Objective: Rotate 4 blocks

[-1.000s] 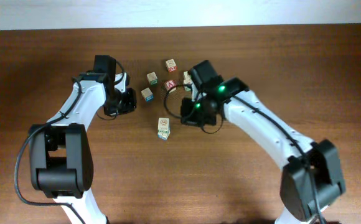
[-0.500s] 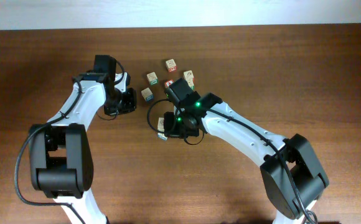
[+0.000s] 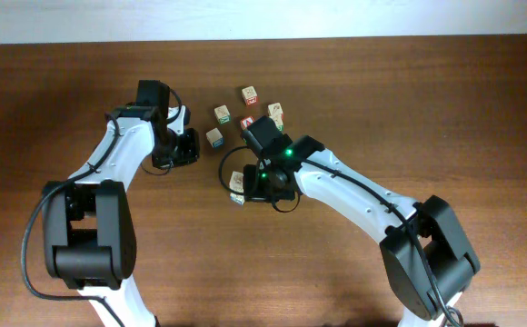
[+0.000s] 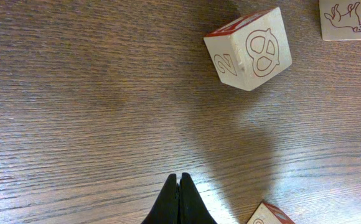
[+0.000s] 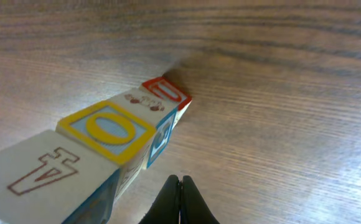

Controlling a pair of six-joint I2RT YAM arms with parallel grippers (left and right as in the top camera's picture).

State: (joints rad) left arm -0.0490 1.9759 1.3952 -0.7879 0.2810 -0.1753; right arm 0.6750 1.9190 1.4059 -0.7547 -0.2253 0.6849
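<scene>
Wood blocks point(image 3: 222, 113) should handle light, rigid and smooth; grip two opposite flat faces. Right end effector point(image 5: 178, 182) is clenched, empty; yellow-faced block point(image 5: 109, 132) sits just left of its tips. Left end effector point(image 4: 179, 180) is clenched, empty; red-lettered block point(image 4: 249, 48) lies ahead-right, apart.

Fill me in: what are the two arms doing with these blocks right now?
Two arms are working a scatter of wooden alphabet blocks on the table. Both grippers are shut and empty. The right gripper has its closed tips close beside the yellow O block, probably to nudge it round. The left gripper sits clear of the red-marked block, touching nothing.
</scene>
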